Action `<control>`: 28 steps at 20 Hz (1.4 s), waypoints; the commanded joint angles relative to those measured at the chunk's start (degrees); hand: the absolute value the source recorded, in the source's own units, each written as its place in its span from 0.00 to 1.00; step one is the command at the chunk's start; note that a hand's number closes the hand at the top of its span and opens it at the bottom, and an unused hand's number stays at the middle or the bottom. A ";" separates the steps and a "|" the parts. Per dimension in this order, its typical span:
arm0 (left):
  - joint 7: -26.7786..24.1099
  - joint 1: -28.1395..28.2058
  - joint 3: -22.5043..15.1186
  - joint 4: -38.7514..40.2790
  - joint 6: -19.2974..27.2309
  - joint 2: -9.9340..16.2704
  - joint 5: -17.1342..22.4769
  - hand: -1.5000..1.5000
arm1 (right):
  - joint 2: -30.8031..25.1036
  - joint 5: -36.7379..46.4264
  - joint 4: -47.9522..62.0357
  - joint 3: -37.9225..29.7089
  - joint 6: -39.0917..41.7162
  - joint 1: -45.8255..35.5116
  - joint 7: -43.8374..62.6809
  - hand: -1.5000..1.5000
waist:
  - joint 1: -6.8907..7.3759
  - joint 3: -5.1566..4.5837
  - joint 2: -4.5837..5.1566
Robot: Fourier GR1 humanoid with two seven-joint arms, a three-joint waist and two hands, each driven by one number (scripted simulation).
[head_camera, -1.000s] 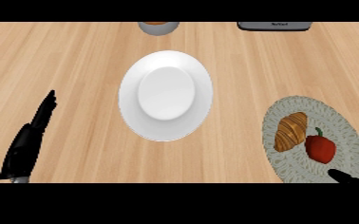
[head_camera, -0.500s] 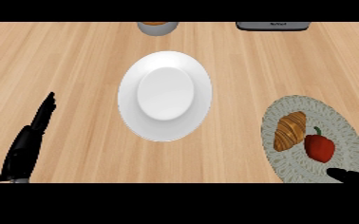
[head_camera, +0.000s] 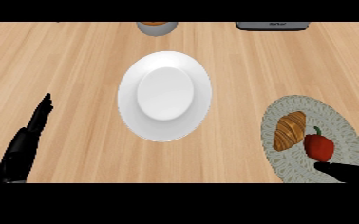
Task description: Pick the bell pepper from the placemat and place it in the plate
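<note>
one red bell pepper [head_camera: 319, 145] lies beside a croissant [head_camera: 289, 130] on the placemat [head_camera: 280, 163], right hand [head_camera: 340, 171] fingertip touching it, finger spread untellable.

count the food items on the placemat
2: a golden-brown croissant on the round grey patterned placemat, and a red bell pepper just right of it. None seem hidden.

Bell pepper [head_camera: 320, 145] right of croissant [head_camera: 289, 130] on placemat [head_camera: 336, 118], plate [head_camera: 165, 128] leftward.
</note>
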 commanded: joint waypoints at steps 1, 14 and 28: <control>2.81 1.66 -1.69 -3.20 2.30 -3.58 -4.00 0.50 | 0.11 -1.83 5.39 -2.47 4.87 -3.56 -2.58 0.00 | 0.03 0.01 -0.02; 7.26 -0.33 3.62 -6.09 -3.78 -6.28 -7.35 0.50 | 8.40 6.82 12.68 -1.57 4.95 -4.28 -7.77 0.00 | -0.22 0.00 -0.02; -0.32 0.11 7.62 0.43 -6.34 -10.50 -11.81 0.50 | 10.87 11.24 25.56 -4.99 3.56 -11.85 -19.89 1.00 | 0.06 0.00 0.04</control>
